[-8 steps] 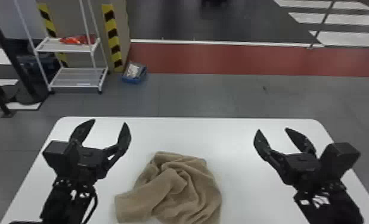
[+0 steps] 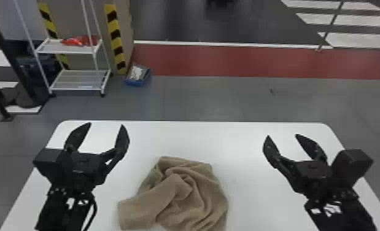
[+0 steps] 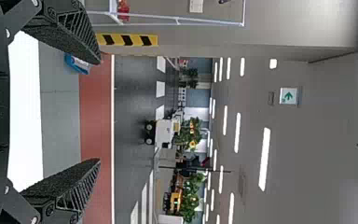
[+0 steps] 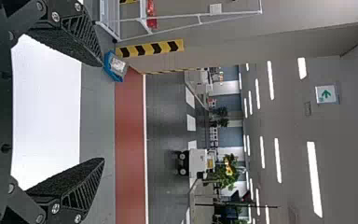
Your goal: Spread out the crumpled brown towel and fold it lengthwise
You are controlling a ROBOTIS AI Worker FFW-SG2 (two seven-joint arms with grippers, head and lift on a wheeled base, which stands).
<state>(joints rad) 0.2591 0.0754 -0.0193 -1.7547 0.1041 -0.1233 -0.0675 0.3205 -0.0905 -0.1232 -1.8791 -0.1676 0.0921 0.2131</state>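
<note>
In the head view my left gripper (image 2: 106,124) stands open above the table's left part, up and to the left of the brown towel (image 2: 180,196). The towel lies crumpled on the white table, with swirled folds in its middle and a flatter flap toward the left; its near edge is cut off by the view's bottom. My right gripper (image 2: 281,135) is open over the right part, apart from the towel. Bare, spread fingers show in the left wrist view for the left gripper (image 3: 100,111) and in the right wrist view for the right gripper (image 4: 103,112).
The white table (image 2: 247,135) has rounded far corners, with grey floor behind it. Past its far left stand a white wire shelf (image 2: 69,46) with a red item on it and a blue box (image 2: 137,75) on the floor.
</note>
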